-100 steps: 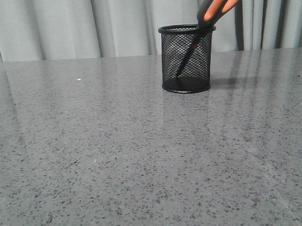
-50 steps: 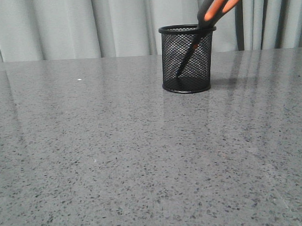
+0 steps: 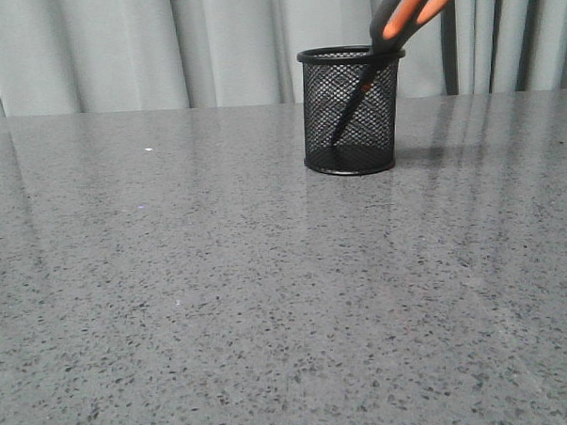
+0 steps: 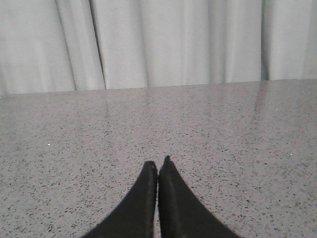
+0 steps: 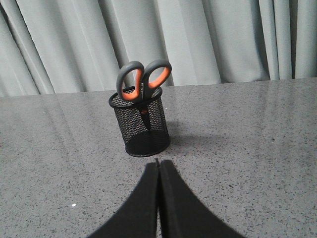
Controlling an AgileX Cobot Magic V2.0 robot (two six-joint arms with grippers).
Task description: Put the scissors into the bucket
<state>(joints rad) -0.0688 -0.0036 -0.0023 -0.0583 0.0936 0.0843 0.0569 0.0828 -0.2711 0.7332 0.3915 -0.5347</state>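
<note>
The scissors (image 5: 143, 79) are standing blades-down inside the bucket (image 5: 141, 126), directly ahead of the nearer right pincer (image 5: 158, 163); both pincers are pressed together, empty.

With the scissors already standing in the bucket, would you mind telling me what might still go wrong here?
The scissors lean on the rim with handles well above the bucket, so a bump could tip this light mesh cup. The right claw, shut, sits just in front of the cup; moving forward might knock it. The left claw is clear.
</note>
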